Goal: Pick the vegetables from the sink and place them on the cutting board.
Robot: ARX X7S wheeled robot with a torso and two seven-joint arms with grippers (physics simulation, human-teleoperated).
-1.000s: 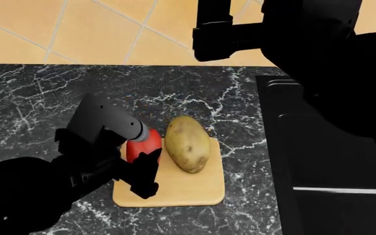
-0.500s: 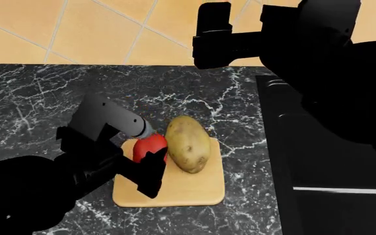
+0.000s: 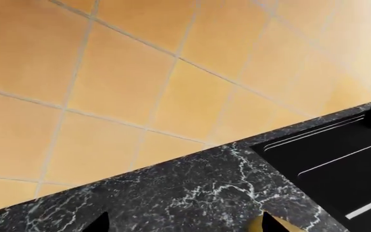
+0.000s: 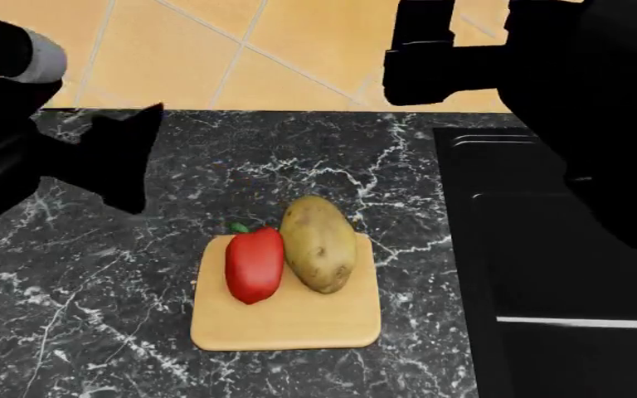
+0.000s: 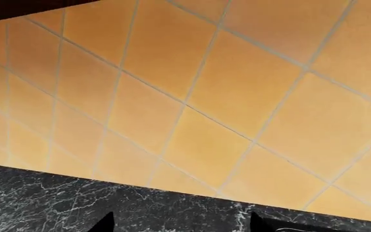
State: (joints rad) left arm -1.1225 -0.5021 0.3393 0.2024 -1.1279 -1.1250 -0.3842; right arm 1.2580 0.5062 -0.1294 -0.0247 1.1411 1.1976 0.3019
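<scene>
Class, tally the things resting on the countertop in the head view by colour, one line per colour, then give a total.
Red: 1, the bell pepper
Yellowish-tan with dark specks: 1, the potato
Light tan wood: 1, the cutting board, which carries both vegetables
Total: 3

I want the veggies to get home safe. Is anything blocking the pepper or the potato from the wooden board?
No. The red pepper and the potato already lie side by side on the cutting board, and nothing visible covers them.
</scene>
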